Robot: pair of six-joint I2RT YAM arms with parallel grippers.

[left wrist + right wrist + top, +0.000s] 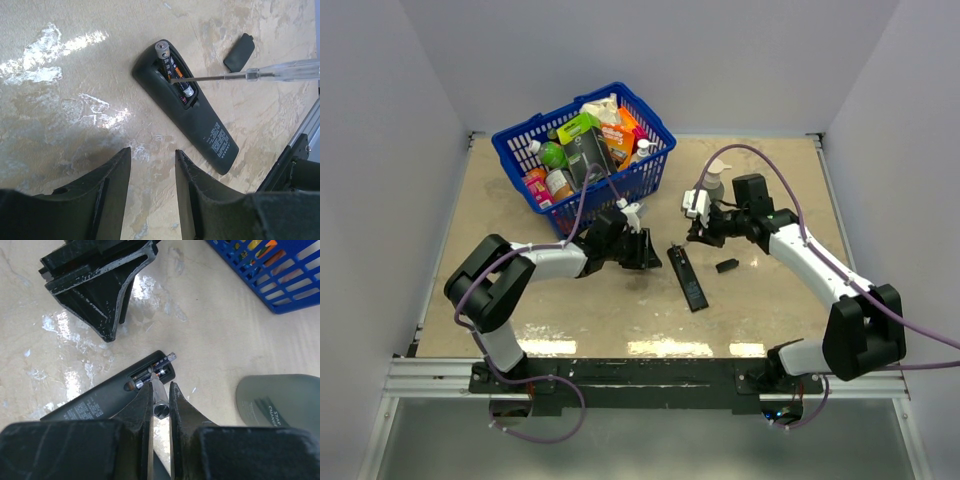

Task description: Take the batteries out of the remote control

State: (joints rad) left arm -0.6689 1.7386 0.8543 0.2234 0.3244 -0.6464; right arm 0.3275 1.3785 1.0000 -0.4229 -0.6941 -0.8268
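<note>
The black remote control (pixel 688 278) lies back-up on the table, with its slot open at the far end. Two batteries sit in the slot. One battery (pixel 164 54) is tilted up, its silvery end over the remote's rim. The other battery (pixel 184 89) lies flat. My right gripper (pixel 161 387) is shut on a clear-handled screwdriver (pixel 280 71), and the tip rests in the slot between the batteries (pixel 159 367). My left gripper (pixel 152 155) is open and empty. It hovers just left of the remote (pixel 210 135) and is apart from it.
The short black cover piece (pixel 726 265) lies right of the remote and also shows in the left wrist view (pixel 240 52). A blue basket (pixel 520 150) full of groceries stands at the back left. A grey bottle (pixel 282 400) stands behind the right gripper.
</note>
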